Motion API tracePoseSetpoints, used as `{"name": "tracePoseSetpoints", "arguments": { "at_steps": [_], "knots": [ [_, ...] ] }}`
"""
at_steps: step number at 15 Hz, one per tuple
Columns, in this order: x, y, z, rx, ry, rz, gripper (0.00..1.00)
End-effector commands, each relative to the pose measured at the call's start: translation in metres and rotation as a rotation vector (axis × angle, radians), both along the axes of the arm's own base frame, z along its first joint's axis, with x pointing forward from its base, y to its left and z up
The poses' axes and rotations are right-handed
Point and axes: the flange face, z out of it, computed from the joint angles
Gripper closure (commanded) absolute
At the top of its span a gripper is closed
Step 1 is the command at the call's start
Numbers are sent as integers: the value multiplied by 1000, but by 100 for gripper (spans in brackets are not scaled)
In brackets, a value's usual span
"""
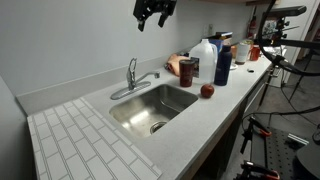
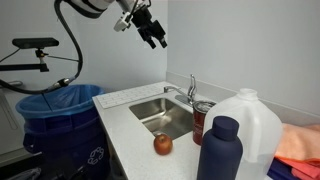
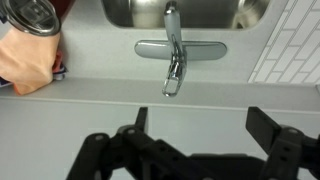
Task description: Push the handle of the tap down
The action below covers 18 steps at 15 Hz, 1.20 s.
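The chrome tap [image 1: 133, 80] stands behind the steel sink [image 1: 150, 108]; it also shows in an exterior view [image 2: 192, 95]. Its slim handle [image 1: 131, 65] points upward, also seen in an exterior view [image 2: 193, 80]. In the wrist view I look straight down on the tap [image 3: 176, 48], with the looped handle [image 3: 172, 80] toward me and the spout over the basin. My gripper [image 1: 152, 15] hangs high above the tap, open and empty, well apart from it. It shows in both exterior views [image 2: 155, 36], and its two fingers frame the wall behind the counter in the wrist view [image 3: 203, 125].
A red apple [image 1: 207, 91], dark blue bottle [image 1: 222, 62], white jug [image 1: 204, 54], dark red tumbler [image 1: 188, 68] and orange cloth [image 3: 28, 60] stand on the counter beside the sink. A tiled drainboard [image 1: 80, 140] lies on the other side. A blue bin [image 2: 60, 110] stands by the counter.
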Motion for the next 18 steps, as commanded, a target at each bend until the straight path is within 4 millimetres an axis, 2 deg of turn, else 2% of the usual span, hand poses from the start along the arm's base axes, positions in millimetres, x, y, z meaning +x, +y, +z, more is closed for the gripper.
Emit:
{"name": "tracePoseSetpoints", "arguments": {
  "at_steps": [1,8,9,11,15,18],
  "knots": [
    [50,-9,-5,5,-58,25,0],
    [130,-21,-77,19,-31,34,0],
    [103,-21,-69,41,-22,39,0],
    [120,-26,-84,39,-9,32,0],
    [131,-25,-86,29,-35,38,0],
    [149,-29,-91,25,-101,28,0]
  ]
}}
